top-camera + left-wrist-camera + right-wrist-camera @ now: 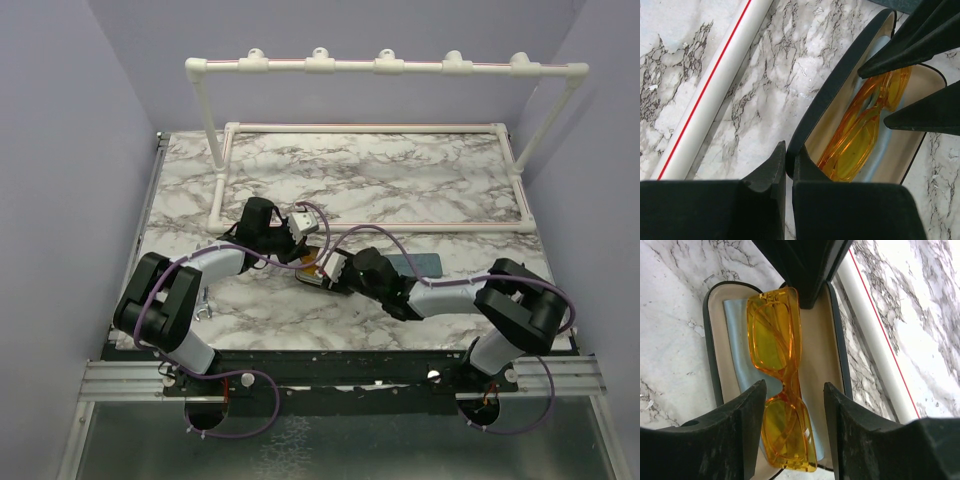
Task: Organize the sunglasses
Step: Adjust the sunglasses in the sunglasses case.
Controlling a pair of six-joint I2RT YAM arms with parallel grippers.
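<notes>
The yellow-orange sunglasses (775, 340) lie folded in the open black oval case (710, 355) on a light blue cloth (737, 340). My right gripper (795, 400) is open, its fingers on either side of the sunglasses, just above them. My left gripper (785, 162) is shut on the case's rim (840, 75) and shows the sunglasses (860, 135) inside. In the top view both grippers, left (300, 228) and right (335, 270), meet over the case (315, 272) at mid-table. A small thin silvery thing (205, 303) lies beside the left arm.
The grey-blue rectangular case (420, 264) lies right of the black case, partly behind the right arm. A white pipe frame (380, 128) borders the far half of the marble table; its near bar (710, 95) runs close behind the case, also seen in the right wrist view (875, 340).
</notes>
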